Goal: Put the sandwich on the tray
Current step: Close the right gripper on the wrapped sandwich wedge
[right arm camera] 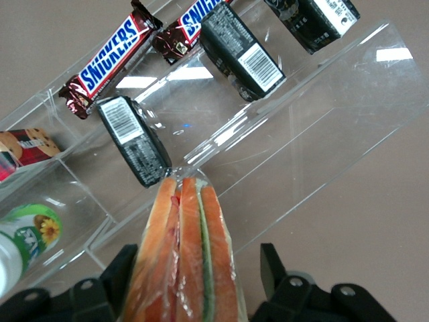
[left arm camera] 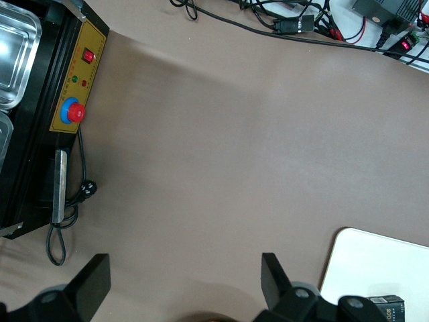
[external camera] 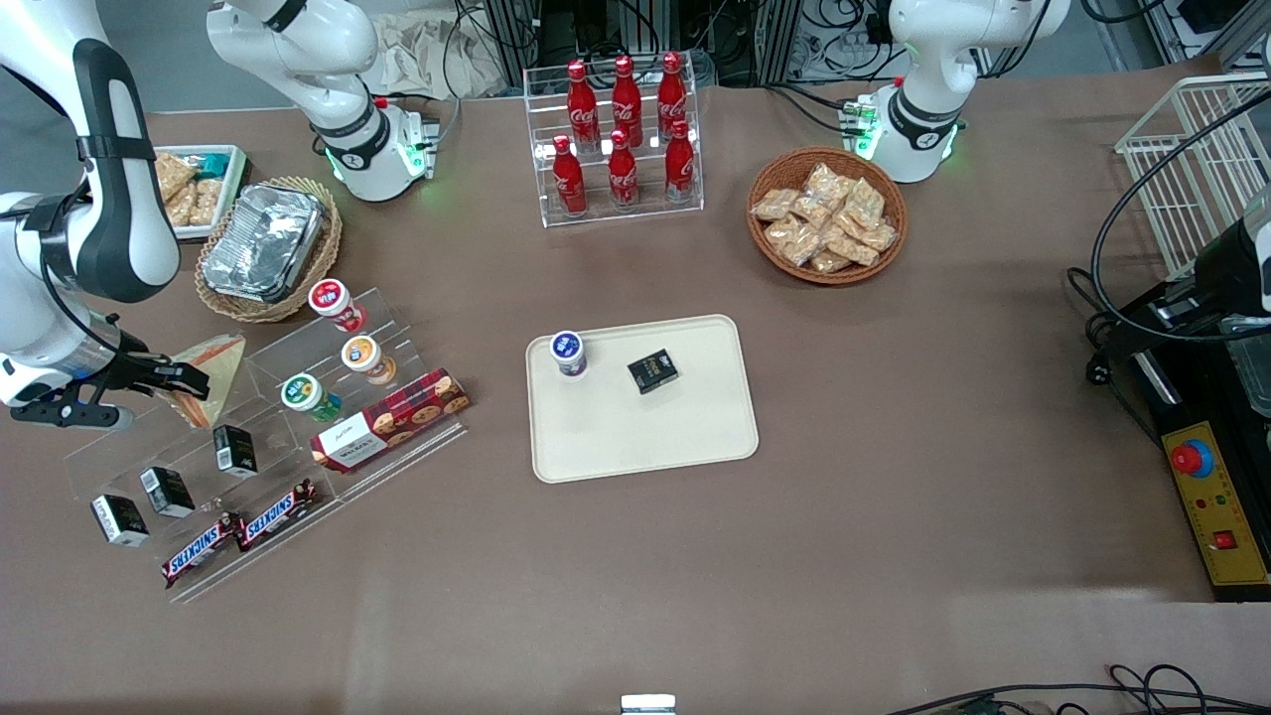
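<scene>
Above the clear acrylic rack, your hand is closing around the clear-wrapped triangular sandwich; the cream rectangular tray lies toward the parked arm's end

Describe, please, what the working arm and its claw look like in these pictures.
The working arm has glossy white rounded shells with a broad black band and black joint rings; a thin black cable loops along it. Its claw, beside the clear display stand, is black with two angular fingers on a black body with round screw caps.
</scene>
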